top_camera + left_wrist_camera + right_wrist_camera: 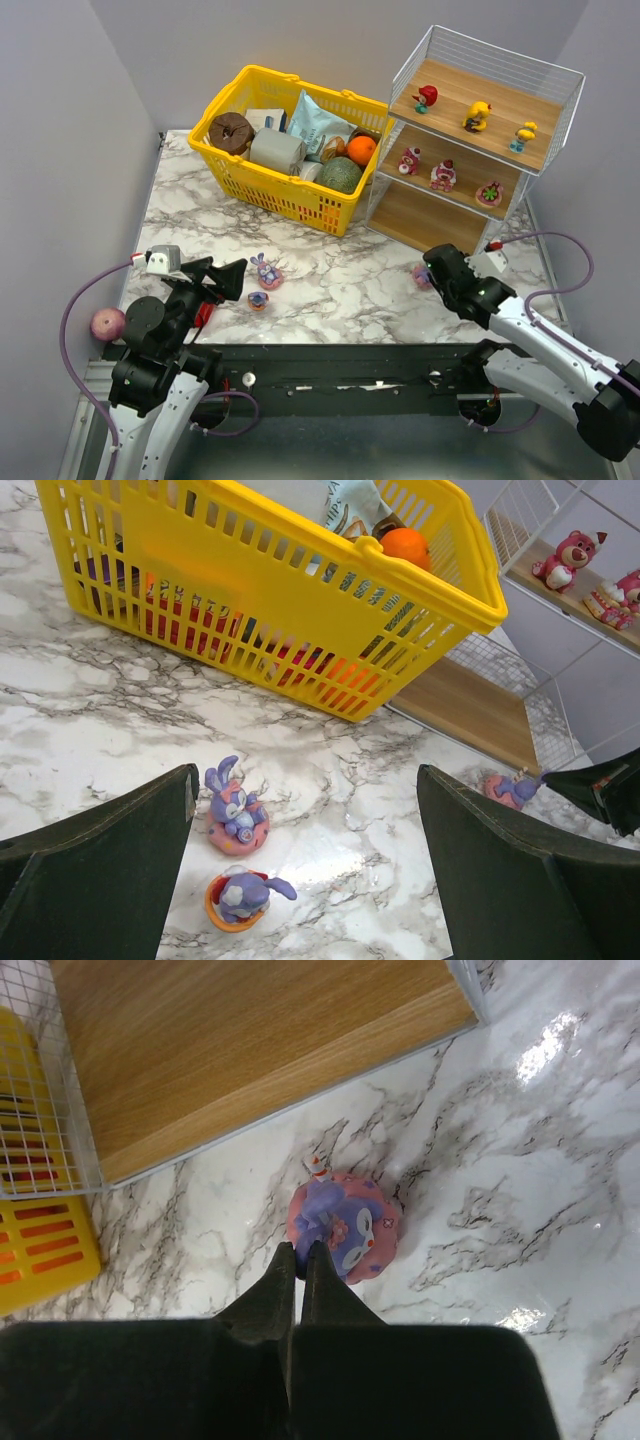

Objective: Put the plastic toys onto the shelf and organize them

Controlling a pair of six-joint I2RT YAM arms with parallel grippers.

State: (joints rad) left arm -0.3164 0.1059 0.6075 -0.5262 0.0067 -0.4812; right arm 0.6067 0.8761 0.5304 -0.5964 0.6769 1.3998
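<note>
Right claw, right wrist view: fingers pressed together with only a hairline slit; the tips touch the near edge of the pink toy; I cannot tell whether they pinch any part of it.
Pink toy: purple-and-white figure on a round pink base, standing on the table just in front of the shelf, by its bottom board but not touching it.
Basket: yellow corner at the left edge, right beside the shelf's wire side.
Left claw, left wrist view: fingers spread wide, gripping nothing, above the table.
Ring bunny: purple, seated in a pink ring, on the table just beside the finger at the picture's left.
Orange bunny: purple, on an orange base, nearer the camera than the ring bunny; close to it but apart.
Far right of this view: the pink toy with the right claw's dark tip against it.
Background: the basket's long side; past it the shelf, with pink figures on the middle board.
Arms, top view: the left claw is open at the table's near left, just left of the ring bunny and orange bunny; the right claw is down at the pink toy, before the shelf.
Top board: red figure, then two ducks, left to right, well apart.
Middle board: three pink figures in a row.
Basket, top view: left of the shelf, close to it.
</note>
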